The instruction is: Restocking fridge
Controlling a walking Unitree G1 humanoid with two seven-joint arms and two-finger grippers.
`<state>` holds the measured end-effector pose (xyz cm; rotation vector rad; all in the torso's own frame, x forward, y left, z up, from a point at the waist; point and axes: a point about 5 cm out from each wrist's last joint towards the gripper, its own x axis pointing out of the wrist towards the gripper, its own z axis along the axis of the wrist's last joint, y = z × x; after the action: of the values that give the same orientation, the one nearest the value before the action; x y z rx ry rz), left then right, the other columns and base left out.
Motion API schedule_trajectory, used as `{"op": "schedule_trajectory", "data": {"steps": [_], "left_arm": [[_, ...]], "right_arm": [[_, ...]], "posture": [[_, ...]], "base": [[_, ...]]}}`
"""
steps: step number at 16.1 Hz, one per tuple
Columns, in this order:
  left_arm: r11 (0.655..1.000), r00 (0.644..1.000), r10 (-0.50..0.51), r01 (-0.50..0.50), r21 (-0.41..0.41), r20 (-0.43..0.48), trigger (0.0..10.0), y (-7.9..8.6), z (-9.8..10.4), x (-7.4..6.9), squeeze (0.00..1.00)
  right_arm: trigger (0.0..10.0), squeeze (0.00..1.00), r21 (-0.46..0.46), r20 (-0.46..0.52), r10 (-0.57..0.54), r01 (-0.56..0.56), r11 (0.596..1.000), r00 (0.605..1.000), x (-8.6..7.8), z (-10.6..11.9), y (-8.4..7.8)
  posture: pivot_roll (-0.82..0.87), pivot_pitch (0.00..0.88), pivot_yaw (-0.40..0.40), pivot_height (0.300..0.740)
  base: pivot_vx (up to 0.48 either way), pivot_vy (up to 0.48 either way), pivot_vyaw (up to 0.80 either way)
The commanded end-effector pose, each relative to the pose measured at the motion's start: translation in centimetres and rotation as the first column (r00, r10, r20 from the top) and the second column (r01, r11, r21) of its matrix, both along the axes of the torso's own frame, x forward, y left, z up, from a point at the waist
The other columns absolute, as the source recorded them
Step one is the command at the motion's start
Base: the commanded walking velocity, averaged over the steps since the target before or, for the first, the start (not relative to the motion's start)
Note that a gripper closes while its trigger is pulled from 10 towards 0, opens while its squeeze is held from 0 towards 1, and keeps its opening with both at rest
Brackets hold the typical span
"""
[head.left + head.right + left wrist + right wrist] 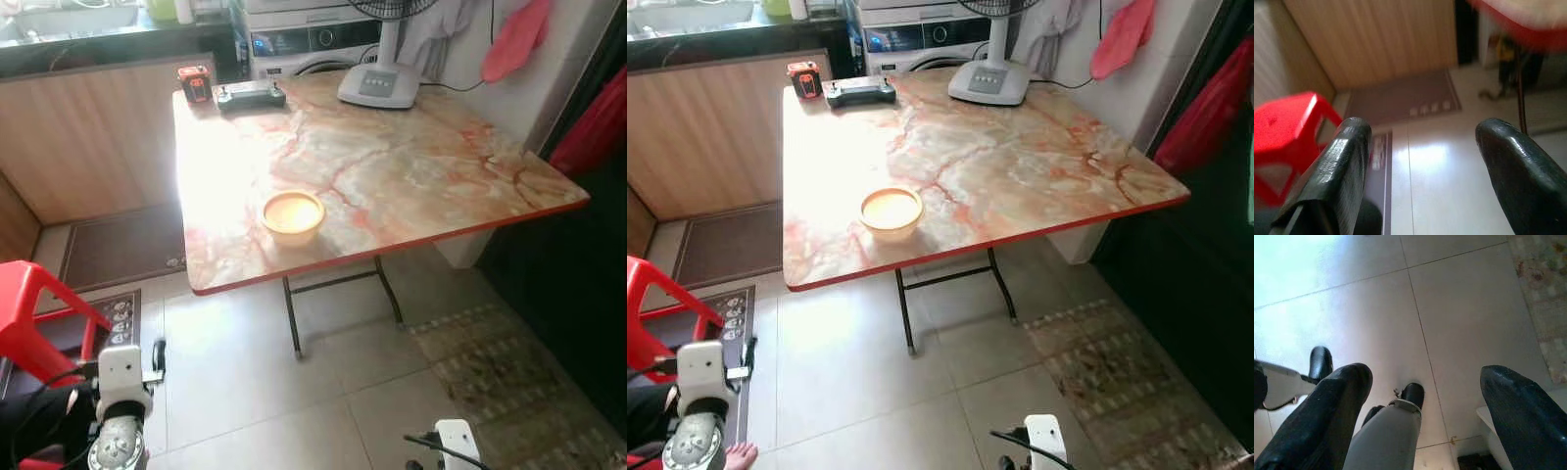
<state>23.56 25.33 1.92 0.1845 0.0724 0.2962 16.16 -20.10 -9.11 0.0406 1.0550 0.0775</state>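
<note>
A yellow bowl (293, 215) stands near the front edge of a marble-patterned folding table (421, 166) ahead of me. My right arm hangs low by my side, while my left gripper is raised to about table-top height, the left wrist (122, 387) at the bottom left and the right wrist (457, 438) at the bottom. My left gripper (1422, 132) is open over the tiled floor, with nothing between its fingers (1347, 156). My right gripper (1425, 377) is also open and empty, pointing down past my own leg and black feet (1413, 394).
A fan base (379, 85), a black controller (251, 95) and a red-black device (195, 83) sit at the table's far end. Behind stands a washing machine (313, 39). A red stool (39, 313) and dark mat (118, 245) lie left, a patterned rug (509, 377) right.
</note>
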Motion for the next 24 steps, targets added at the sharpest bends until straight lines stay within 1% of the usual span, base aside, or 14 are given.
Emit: {"op": "schedule_trajectory", "data": {"steps": [1,2,3,4,5,6,7,9,10,11,13,15,22,24], "left_arm": [[0.999,0.996,-0.027,0.024,0.032,0.081,10.0,-0.7,1.5,0.2,0.0],[0.999,0.99,-0.045,0.04,0.037,0.135,10.0,-1.1,2.6,0.5,0.0],[0.996,0.974,-0.085,0.077,0.046,0.209,10.0,-2.0,4.5,1.2,0.0],[0.991,0.957,-0.129,0.115,0.069,0.258,10.0,-2.7,6.0,1.9,0.0],[0.99,0.929,-0.14,0.132,0.048,0.343,10.0,-3.5,8.2,3.4,0.0],[0.985,0.901,-0.16,0.171,0.01,0.404,10.0,-4.4,10.0,5.0,0.0],[0.981,0.892,-0.181,0.195,0.008,0.415,10.0,-4.9,10.7,5.8,0.0],[0.975,0.885,-0.209,0.223,0.015,0.415,10.0,-5.5,11.2,6.7,0.0],[0.974,0.884,-0.21,0.227,0.01,0.417,10.0,-5.6,11.3,6.7,0.0],[0.969,0.884,-0.22,0.246,-0.01,0.412,10.0,-6.1,11.6,6.8,0.0],[0.965,0.886,-0.241,0.264,-0.003,0.395,10.0,-6.6,11.8,6.7,0.0],[0.959,0.888,-0.25,0.281,-0.024,0.387,10.0,-7.1,12.0,6.7,0.0],[0.953,0.893,-0.269,0.302,-0.035,0.362,10.0,-7.4,12.1,6.8,0.0],[0.952,0.895,-0.256,0.298,-0.062,0.366,10.0,-7.5,12.1,6.8,0.0]], "right_arm": [[10.0,0.0,0.007,-0.001,-0.005,0.005,1.0,1.0,-0.2,-0.1,0.0],[10.0,0.0,0.007,-0.002,-0.006,0.006,1.0,1.0,-0.2,-0.1,0.0],[10.0,0.0,0.0,-0.006,0.0,0.0,1.0,1.0,-0.2,-0.1,0.0],[10.0,0.0,-0.006,-0.009,0.008,-0.008,1.0,1.0,-0.2,-0.1,-0.1],[10.0,0.0,-0.006,-0.009,0.004,-0.004,1.0,1.0,-0.3,-0.1,0.0],[10.0,0.0,-0.004,-0.006,-0.007,0.006,1.0,1.0,-0.2,-0.1,0.0],[10.0,0.0,-0.004,-0.003,-0.014,0.014,1.0,1.0,-0.2,-0.1,0.0],[10.0,0.0,0.004,0.005,-0.036,0.036,0.999,0.999,-0.1,-0.1,0.1],[10.0,0.0,0.005,0.007,-0.044,0.044,0.999,0.999,-0.1,-0.1,0.1],[10.0,0.0,0.007,0.006,-0.055,0.055,0.998,0.998,-0.1,-0.1,0.2],[10.0,0.0,0.005,0.006,-0.051,0.051,0.999,0.999,-0.1,-0.1,0.2],[10.0,0.0,0.018,0.013,-0.072,0.072,0.997,0.997,-0.1,-0.1,0.3],[10.0,0.0,0.023,0.015,-0.062,0.062,0.998,0.998,0.1,0.0,0.4],[10.0,0.0,0.023,0.016,-0.062,0.061,0.998,0.998,0.1,0.0,0.4]], "posture": [[0.06,0.005,0.013,0.74],[0.07,0.002,0.012,0.74],[0.07,0.0,0.011,0.74],[0.08,0.0,0.013,0.74],[0.07,0.0,0.016,0.74],[0.06,0.0,0.021,0.74],[0.05,0.0,0.023,0.74],[0.04,0.004,0.027,0.74],[0.04,0.007,0.028,0.74],[0.04,0.012,0.029,0.74],[0.04,0.027,0.03,0.74],[0.05,0.035,0.032,0.74],[0.05,0.037,0.029,0.74],[0.05,0.036,0.028,0.74]], "base": [[0.0,0.0,0.0],[0.0,0.0,0.0],[0.0,0.0,0.0],[0.0,0.0,0.0],[0.0,0.0,0.0],[0.0,0.0,0.0],[0.0,0.0,0.0],[0.135,0.0,0.0],[0.319,0.0,0.0],[0.386,0.0,0.0],[0.386,0.0,0.0],[0.39,0.0,0.0],[0.392,0.0,0.0],[0.0,0.0,0.0]]}}
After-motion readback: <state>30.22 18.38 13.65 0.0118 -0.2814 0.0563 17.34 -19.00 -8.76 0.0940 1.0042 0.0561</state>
